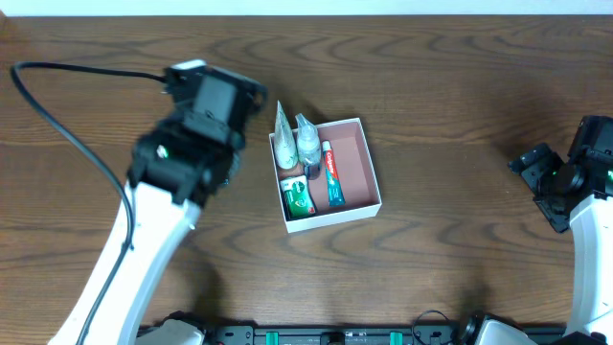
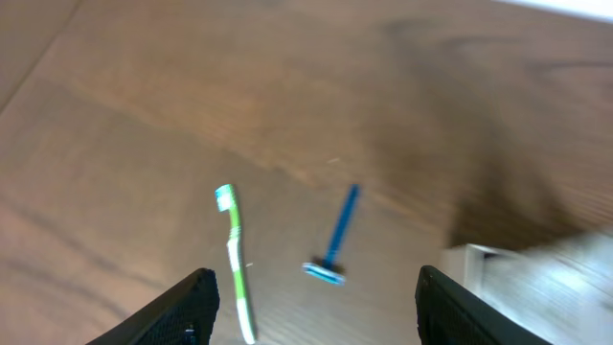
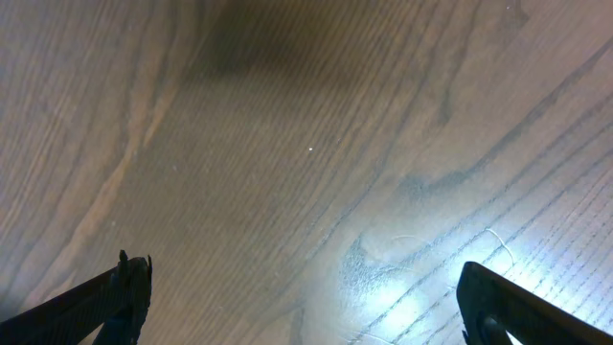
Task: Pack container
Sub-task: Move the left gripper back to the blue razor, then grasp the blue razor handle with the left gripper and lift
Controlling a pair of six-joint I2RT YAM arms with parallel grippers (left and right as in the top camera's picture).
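The container [image 1: 356,163] is a shallow white box with a pinkish-brown inside, at the table's middle. It holds two pale tubes [image 1: 285,139], a red and green toothpaste tube [image 1: 331,174] and a green packet [image 1: 297,197]. My left arm [image 1: 192,134] hovers just left of the box. In the left wrist view my left gripper [image 2: 316,321] is open and empty above a green toothbrush [image 2: 235,259] and a blue razor [image 2: 337,235] lying on the table, with the container's corner [image 2: 488,264] at the right. My right gripper [image 3: 306,316] is open and empty over bare wood.
My right arm [image 1: 575,182] is at the table's far right edge. A black cable [image 1: 77,72] runs across the back left of the wooden table [image 1: 450,96]. The toothbrush and razor are hidden under my left arm in the overhead view.
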